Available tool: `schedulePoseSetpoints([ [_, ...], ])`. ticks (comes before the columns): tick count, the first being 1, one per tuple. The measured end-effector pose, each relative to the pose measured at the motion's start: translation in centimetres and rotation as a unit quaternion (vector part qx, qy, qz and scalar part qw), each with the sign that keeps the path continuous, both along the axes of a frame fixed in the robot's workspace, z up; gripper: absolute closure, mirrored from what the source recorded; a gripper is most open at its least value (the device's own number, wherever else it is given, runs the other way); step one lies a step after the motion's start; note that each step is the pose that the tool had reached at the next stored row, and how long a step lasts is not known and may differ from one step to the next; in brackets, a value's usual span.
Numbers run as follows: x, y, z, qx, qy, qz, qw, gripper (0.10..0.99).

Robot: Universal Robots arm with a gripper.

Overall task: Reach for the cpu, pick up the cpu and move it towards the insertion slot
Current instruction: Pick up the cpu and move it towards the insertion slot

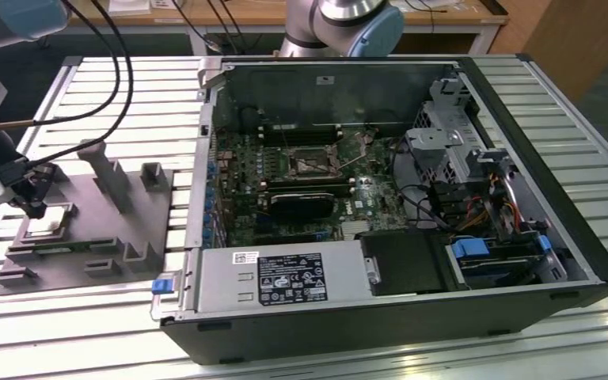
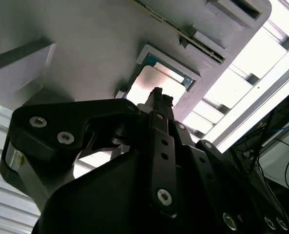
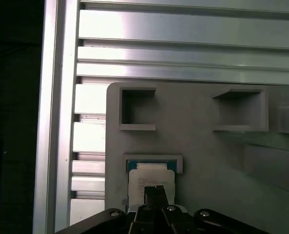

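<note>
A slatted metal table [image 1: 93,87] is carrying everything, stretching out on all sides beneath the gripper [image 1: 36,210]. The open computer case [image 1: 389,324] is lying on its side well away from the gripper, toward the exterior view's right, with its circuit board facing up. A grey fixture plate [image 1: 82,233] is sitting directly under the gripper, between the case and the table's edge. Its raised blocks are standing just beyond the tool on the side toward the case. In the first wrist view the plate [image 3: 207,161] is showing two square pockets further out from the tool.

The gripper is hanging tip-down over the plate. In both wrist views [image 2: 157,96] [image 3: 154,191] its fingertips are lying drawn together with no gap showing between them, and nothing is showing clamped there.

The insertion slot [image 1: 313,165] is sitting on the board inside the case, well apart from the gripper toward the exterior view's right.

The cpu [image 1: 48,223] is resting flat in its shallow pocket on the plate, right beneath the tip. In both wrist views the pale top of the chip [image 2: 154,80] [image 3: 139,180] is lying just past the tip. Whether the tip is touching it cannot be told.
</note>
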State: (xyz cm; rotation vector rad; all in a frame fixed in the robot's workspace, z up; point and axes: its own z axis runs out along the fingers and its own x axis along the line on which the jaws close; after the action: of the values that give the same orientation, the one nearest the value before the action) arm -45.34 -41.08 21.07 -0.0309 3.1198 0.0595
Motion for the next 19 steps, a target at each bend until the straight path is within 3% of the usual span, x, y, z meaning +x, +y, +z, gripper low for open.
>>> schedulePoseSetpoints([
  [3, 0.0, 0.0, -0.49, 0.0, 0.0, 0.0, 1.0, 0.98],
  [19, -0.01, -0.35, -0.87, -0.0001, 0.0, -0.001, 1.0, 0.98],
])
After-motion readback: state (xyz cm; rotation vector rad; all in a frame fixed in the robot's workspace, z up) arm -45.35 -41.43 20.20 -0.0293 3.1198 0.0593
